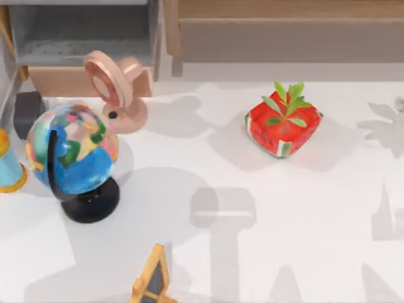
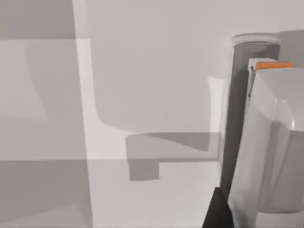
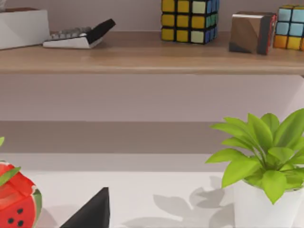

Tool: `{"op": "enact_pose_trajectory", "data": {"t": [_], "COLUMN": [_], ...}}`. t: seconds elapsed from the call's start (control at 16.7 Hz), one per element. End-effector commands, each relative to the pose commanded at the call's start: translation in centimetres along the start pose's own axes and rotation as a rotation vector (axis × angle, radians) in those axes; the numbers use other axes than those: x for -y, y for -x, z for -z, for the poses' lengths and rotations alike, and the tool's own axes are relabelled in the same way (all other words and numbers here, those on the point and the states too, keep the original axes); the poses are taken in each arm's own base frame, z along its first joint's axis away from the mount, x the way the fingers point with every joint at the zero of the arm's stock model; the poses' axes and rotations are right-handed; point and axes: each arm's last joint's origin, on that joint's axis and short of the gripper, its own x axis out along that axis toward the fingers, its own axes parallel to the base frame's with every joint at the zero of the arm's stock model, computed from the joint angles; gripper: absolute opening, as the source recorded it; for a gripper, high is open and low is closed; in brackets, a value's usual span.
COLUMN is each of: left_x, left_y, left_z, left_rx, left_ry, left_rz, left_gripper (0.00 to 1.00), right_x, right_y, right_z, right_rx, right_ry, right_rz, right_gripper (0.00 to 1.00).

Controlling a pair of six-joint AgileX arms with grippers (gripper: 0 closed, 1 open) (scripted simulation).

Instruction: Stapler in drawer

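Top view, going left to right: the box-like drawer with a grey inside and light tan wooden front [image 1: 88, 81] sits at the upper left of the frame, pulled open. Just below it, at the left edge, is a dark grey block [image 1: 28, 110], and under that a blue and yellow object [image 1: 9, 165] cut off by the frame. A multicoloured globe on a black stand [image 1: 72, 154] is next. A round pink disc on a pink foot [image 1: 117, 88] stands just beside it, up against the drawer front. A little wooden easel board [image 1: 151, 281] pokes in at the bottom centre. A watermelon-patterned pot with green leaves [image 1: 284, 123] stands right of centre on the white worktop [image 1: 208, 158]. A long wooden ledge [image 1: 284, 12] runs along the upper right.

Left wrist view: a pale white-to-grey elongated body with a darker strip along one side and an orange tip fills the right of the frame. I take it for the stapler [image 2: 270, 142], and can't tell if anything holds it. A black corner at the bottom is the left hand [image 2: 216, 213]; can't tell if it's spread or pressed together.

Right wrist view: a black wedge of the right hand [image 3: 90, 213] shows at the lower left, same story, can't tell. A leafy green plant in a white pot [image 3: 266, 166] is at the lower right.
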Motion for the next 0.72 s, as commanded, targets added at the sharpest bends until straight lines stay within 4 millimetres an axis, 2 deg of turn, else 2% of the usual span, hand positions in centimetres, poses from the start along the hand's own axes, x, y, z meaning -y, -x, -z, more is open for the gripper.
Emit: {"op": "enact_pose_trajectory", "data": {"t": [0.36, 0.72], "left_x": [0.00, 0.00], "left_y": [0.00, 0.00], "left_z": [0.00, 0.00], "left_rx": [0.000, 0.000], "left_ry": [0.000, 0.000], "left_rz": [0.000, 0.000], "left_gripper": [0.98, 1.00], "right_x": [0.00, 0.00], "right_y": [0.00, 0.00], "right_z": [0.00, 0.00], "right_rx": [0.000, 0.000], "right_ry": [0.000, 0.000], "right_rz": [0.000, 0.000], "right_gripper": [1.00, 1.00]}}
